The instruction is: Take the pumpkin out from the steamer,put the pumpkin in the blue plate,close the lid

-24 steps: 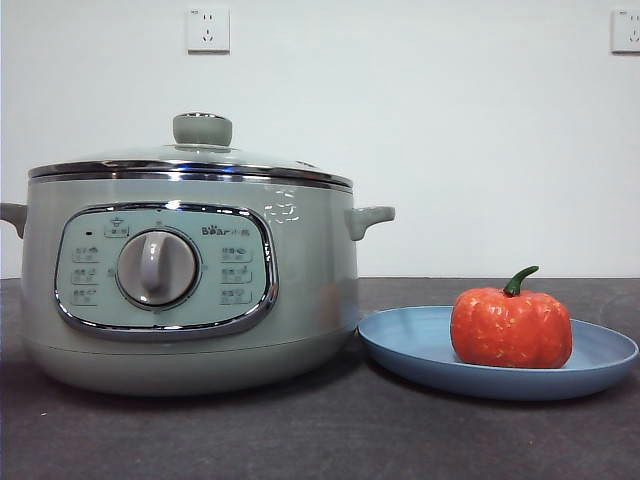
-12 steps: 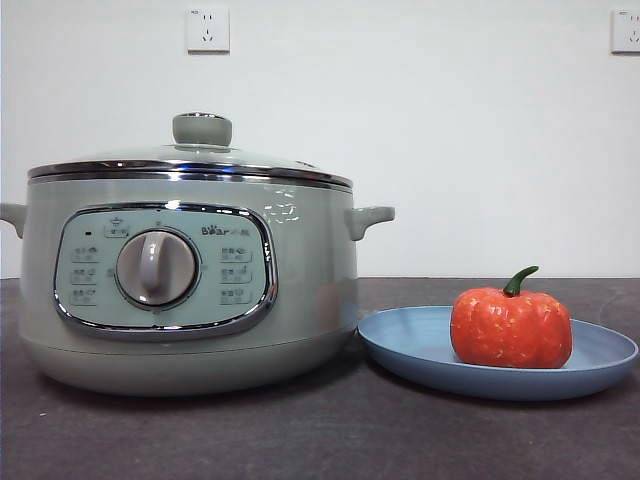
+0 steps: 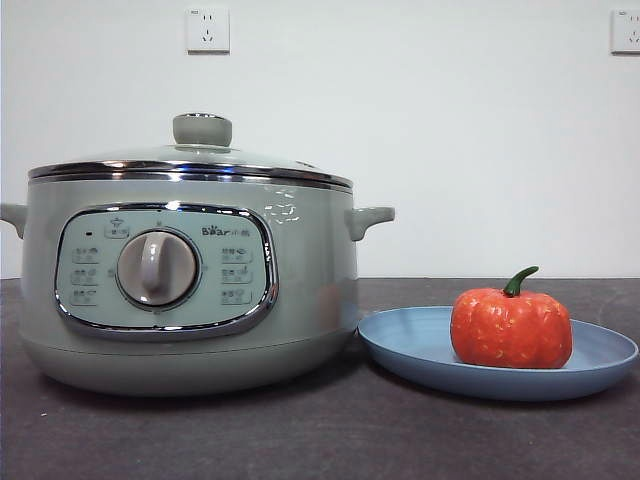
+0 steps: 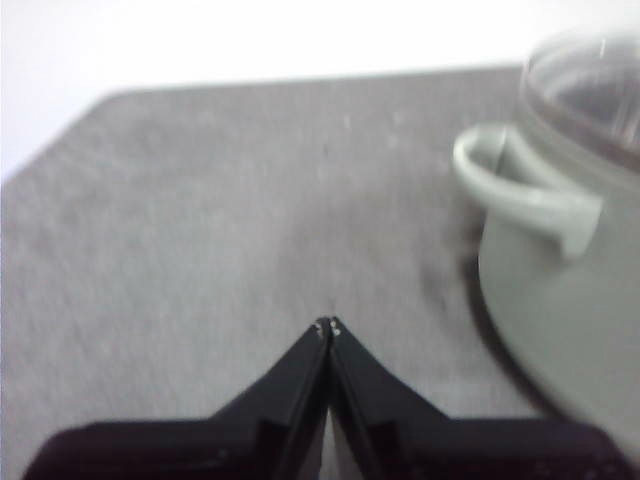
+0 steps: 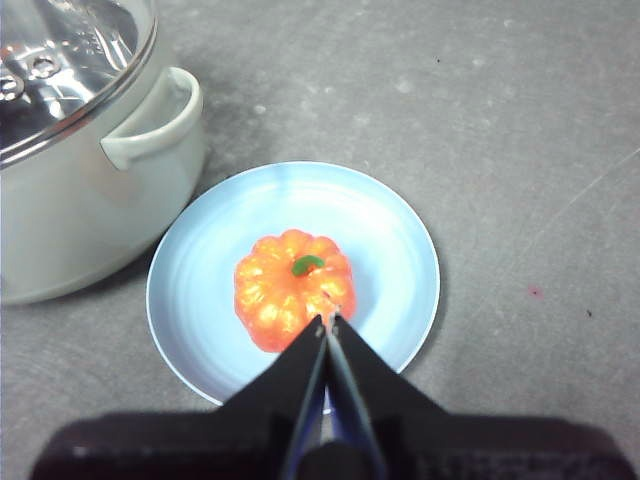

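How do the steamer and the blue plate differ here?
The steamer is tall, sage-green and covered by its lid; the plate is low, light blue and open. The plate holds the pumpkin; the steamer's inside is hidden. Both are round and rest on the table side by side.

Two white wall sockets (image 3: 208,30) above a dark grey table (image 3: 320,440).

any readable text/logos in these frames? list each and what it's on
"Bear": brand logo on the control panel of the steamer, above the right column of buttons; the small characters after it are too small to read.
Button labels around the dial: too small to read.
Wall sockets: tiny marks, unreadable.
Pumpkin, blue plate, lid: no text visible.
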